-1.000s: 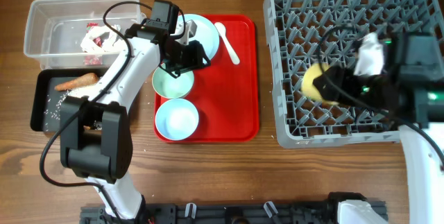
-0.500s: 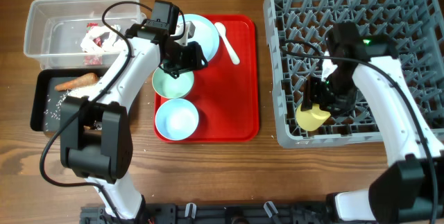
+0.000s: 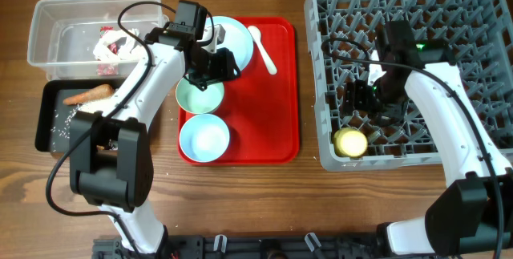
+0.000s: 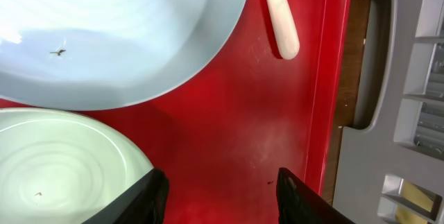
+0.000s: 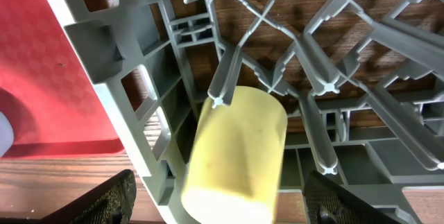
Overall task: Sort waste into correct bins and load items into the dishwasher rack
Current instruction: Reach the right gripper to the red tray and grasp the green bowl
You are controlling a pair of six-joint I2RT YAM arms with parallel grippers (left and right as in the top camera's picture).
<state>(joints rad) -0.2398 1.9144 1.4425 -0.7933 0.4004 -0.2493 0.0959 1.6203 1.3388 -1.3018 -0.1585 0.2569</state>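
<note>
The yellow cup (image 3: 351,141) lies in the front left corner of the grey dishwasher rack (image 3: 481,18). My right gripper (image 3: 362,99) hovers over the rack, open; in the right wrist view the cup (image 5: 239,148) sits free between its wide jaws (image 5: 225,203). My left gripper (image 3: 215,65) is open and empty above the red tray, between the pale blue plate (image 3: 236,38) and the green bowl (image 3: 196,97). In the left wrist view its jaws (image 4: 223,196) frame bare tray, with the plate (image 4: 125,37) and green bowl (image 4: 62,161) to the left. The blue bowl (image 3: 203,137) and white spoon (image 3: 263,48) lie on the tray.
The red tray (image 3: 272,123) is at the centre. The clear tub (image 3: 64,18) at far left holds crumpled paper (image 3: 108,46) and red wrapper bits. The black tray (image 3: 48,119) holds the carrot stick (image 3: 90,95) and rice. The rack wall (image 4: 368,168) is right of the tray.
The right gripper moved lower, let go of the yellow cup in the rack's front left corner and opened. The left arm has not moved.
</note>
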